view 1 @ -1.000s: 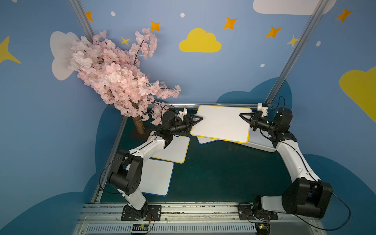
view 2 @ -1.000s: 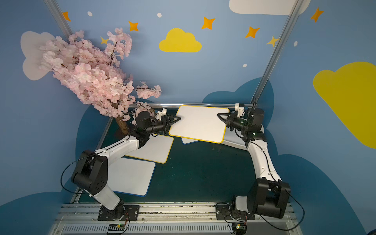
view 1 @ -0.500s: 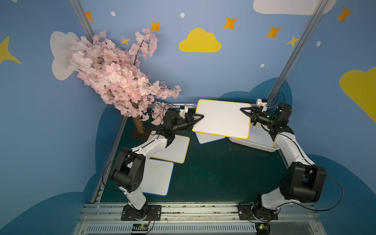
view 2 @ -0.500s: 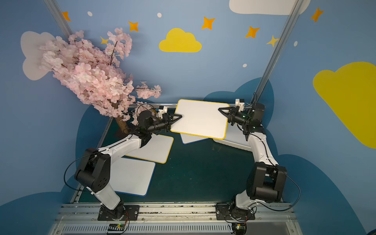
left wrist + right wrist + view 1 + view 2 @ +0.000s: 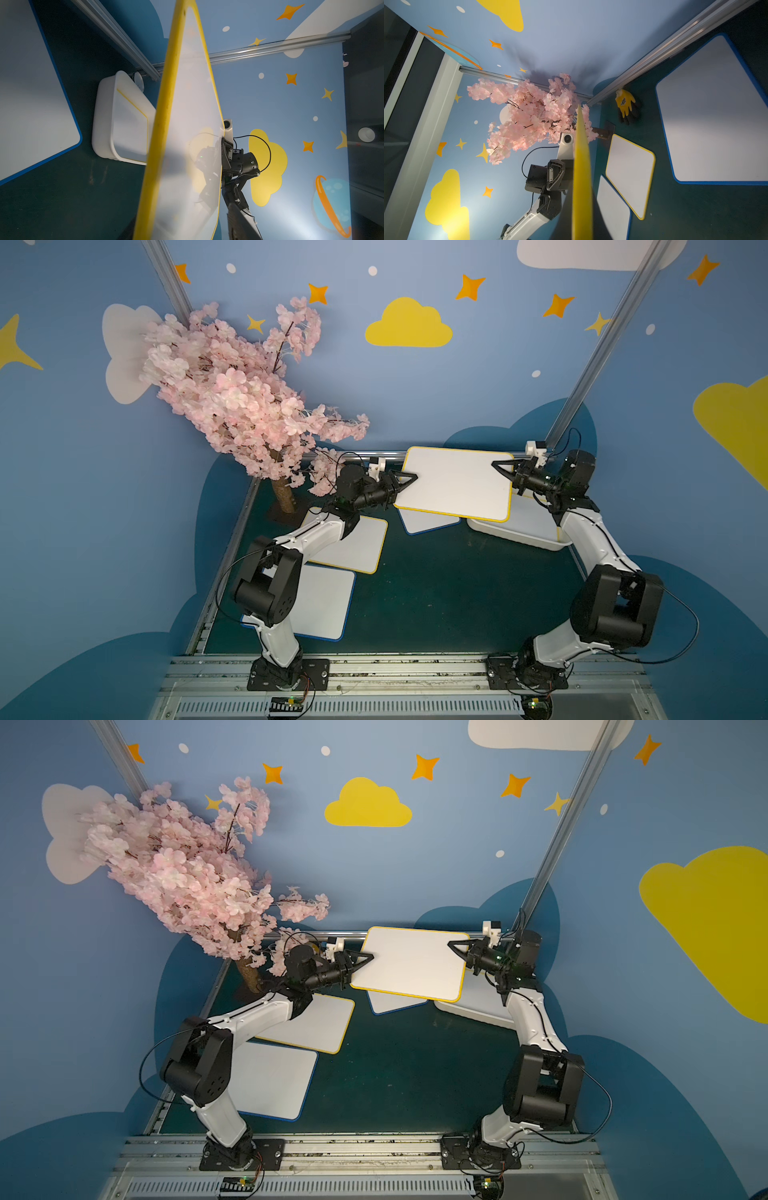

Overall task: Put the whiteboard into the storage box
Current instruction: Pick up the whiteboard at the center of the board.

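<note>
The whiteboard (image 5: pixel 455 483), white with a yellow rim, hangs flat in the air between both arms, its right part over the storage box (image 5: pixel 515 533). My right gripper (image 5: pixel 498 466) is shut on its right edge, and the right wrist view shows that yellow edge (image 5: pixel 581 166) pinched edge-on. My left gripper (image 5: pixel 411 479) is at the left edge, its jaws standing apart with the rim (image 5: pixel 162 145) lying between them at a slant. The storage box (image 5: pixel 101 116), a low white tub, holds another yellow-rimmed board (image 5: pixel 131 124).
A blue-rimmed board (image 5: pixel 428 520) lies under the lifted one. A yellow-rimmed board (image 5: pixel 357 547) and a blue-rimmed board (image 5: pixel 320 605) lie by the left arm. The pink blossom tree (image 5: pixel 232 393) stands back left. A yellow glove (image 5: pixel 625 104) and a silver can (image 5: pixel 138 81) sit by the back rail.
The whiteboard has drifted slightly toward the back. Both grippers moved with it, and the right arm has folded in closer.
</note>
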Controlling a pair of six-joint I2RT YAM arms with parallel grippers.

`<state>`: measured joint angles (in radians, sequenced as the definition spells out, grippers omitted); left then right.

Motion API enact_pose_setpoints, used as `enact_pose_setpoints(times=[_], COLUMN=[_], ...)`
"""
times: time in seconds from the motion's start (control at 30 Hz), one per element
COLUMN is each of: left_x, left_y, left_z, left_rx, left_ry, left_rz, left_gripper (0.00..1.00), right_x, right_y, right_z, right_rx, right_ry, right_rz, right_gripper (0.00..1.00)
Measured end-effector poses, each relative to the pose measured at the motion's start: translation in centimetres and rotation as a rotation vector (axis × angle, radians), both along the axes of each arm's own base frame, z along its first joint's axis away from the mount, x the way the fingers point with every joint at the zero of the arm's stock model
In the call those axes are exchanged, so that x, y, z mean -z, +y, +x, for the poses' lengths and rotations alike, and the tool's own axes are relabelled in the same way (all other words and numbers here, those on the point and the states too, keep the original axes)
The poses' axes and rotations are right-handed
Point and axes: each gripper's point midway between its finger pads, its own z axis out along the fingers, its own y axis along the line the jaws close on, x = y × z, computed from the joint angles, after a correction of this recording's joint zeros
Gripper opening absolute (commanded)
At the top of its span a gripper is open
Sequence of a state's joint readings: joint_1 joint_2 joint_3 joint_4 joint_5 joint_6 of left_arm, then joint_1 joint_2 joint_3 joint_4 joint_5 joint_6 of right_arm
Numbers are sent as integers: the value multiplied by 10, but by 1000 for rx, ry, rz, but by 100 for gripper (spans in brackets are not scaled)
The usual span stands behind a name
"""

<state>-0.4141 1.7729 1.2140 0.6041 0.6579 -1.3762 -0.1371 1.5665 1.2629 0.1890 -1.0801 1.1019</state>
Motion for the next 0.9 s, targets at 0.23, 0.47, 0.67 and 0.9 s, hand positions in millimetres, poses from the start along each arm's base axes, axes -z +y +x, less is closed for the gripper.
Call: enact_pose_setpoints(times=[0.23, 0.47, 0.67, 0.9], left_x=[-3, -7, -7, -2], left_y=[7, 16, 15, 13], left_z=[3, 4, 1, 2], left_rx=[0, 6, 28, 40], left_ry=[-9, -12, 4, 22], left_rz=[-4, -10, -20, -27], left_gripper=[73, 74, 63, 43], right_x=[1, 1, 1, -1], right_y=[-8, -15, -13, -11], right_z=[1, 0, 0, 2], right_rx=[14, 12, -10, -32], right_ry=[3, -10, -21, -30], right_rz=[-16, -21, -14, -4], right_gripper=[0, 0, 0, 0])
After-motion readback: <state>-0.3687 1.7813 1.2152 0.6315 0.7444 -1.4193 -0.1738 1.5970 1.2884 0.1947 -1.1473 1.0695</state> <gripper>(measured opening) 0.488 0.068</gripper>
